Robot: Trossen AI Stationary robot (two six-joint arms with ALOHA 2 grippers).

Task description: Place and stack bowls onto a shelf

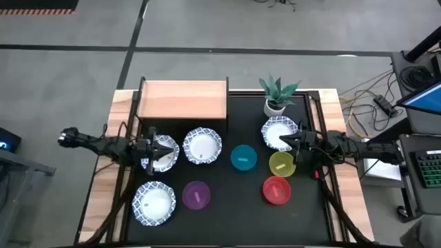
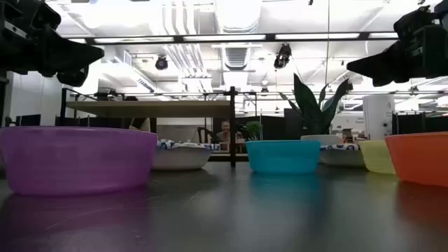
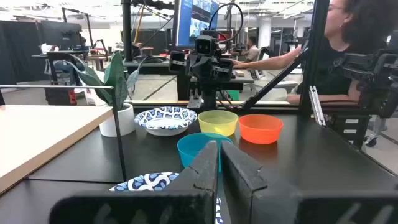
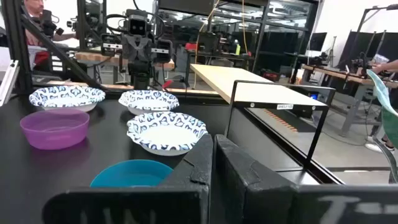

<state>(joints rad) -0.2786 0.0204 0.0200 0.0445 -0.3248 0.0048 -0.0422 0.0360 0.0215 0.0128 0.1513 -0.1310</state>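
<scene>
None of the bowls has been placed on the shelf (image 1: 182, 98), whose wood top is bare. On the black table, from left to right:

- The left gripper (image 1: 164, 149) is held closed and empty above a patterned bowl (image 1: 160, 153).
- The remaining bowls are spread across the middle.
- The right gripper (image 1: 286, 140) is likewise closed and empty over another patterned bowl (image 1: 279, 133).

All placing and stacking is judged still to be done.

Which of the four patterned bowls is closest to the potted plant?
The patterned bowl under the right gripper, directly in front of the plant. The other three patterned bowls sit on the table's left half.
</scene>
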